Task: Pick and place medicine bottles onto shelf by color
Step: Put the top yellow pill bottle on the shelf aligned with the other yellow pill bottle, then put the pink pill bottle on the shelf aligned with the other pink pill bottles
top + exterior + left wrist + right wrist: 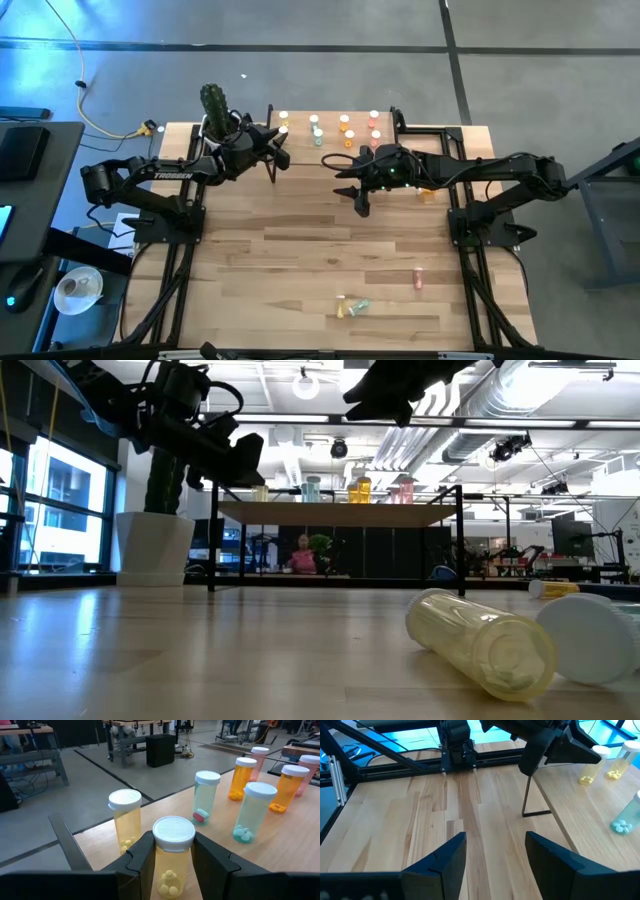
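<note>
The shelf (pixel 335 135) stands at the table's far edge, with yellow, green, orange and pink medicine bottles upright on it. Near its left end, my left gripper (pixel 172 851) is shut on a yellow bottle (pixel 170 870) with a white cap. That bottle stands next to another yellow bottle (pixel 125 822). Green bottles (pixel 206 797) stand farther along. My right gripper (pixel 495 845) hovers open over bare table in front of the shelf (pixel 580 825), with nothing between its fingers. Loose bottles (pixel 350 307) lie on their sides near the table's front edge. My left gripper pinches the yellow bottle's body just below the cap (pixel 172 852) between its two fingers, one on each side. The fingers come at it nearly level, from the table's left side. The bottle is upright. Its bottom is cut off by the picture's edge.
A cactus in a white pot (pixel 213 100) stands behind the left arm at the far left corner. A pink bottle (pixel 417 278) lies toward the front right. A yellow bottle (pixel 480 642) lies on its side right in front of the low camera. Bare planks fill the middle.
</note>
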`<state>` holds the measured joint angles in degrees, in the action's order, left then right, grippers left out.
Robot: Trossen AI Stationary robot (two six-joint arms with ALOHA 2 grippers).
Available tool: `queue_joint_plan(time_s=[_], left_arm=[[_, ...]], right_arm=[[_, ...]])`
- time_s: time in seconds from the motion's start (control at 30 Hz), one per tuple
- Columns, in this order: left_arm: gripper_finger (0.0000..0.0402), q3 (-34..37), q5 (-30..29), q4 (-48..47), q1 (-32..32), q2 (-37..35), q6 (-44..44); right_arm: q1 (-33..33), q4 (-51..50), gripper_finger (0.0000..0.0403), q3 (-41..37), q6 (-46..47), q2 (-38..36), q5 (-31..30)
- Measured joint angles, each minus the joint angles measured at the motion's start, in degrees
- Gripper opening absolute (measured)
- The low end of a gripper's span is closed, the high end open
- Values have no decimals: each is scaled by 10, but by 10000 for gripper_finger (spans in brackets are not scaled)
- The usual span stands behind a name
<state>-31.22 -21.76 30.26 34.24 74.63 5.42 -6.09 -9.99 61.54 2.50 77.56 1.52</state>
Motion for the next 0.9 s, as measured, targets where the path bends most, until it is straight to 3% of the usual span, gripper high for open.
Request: queue_joint_plan(time_s=[0.37, 0.9], left_arm=[[113, 0, -12, -3, 0, 0, 4], [172, 0, -12, -5, 0, 1, 4]], right_arm=[[0, -1, 195, 0, 0, 0, 0], [0, -1, 195, 0, 0, 0, 0]])
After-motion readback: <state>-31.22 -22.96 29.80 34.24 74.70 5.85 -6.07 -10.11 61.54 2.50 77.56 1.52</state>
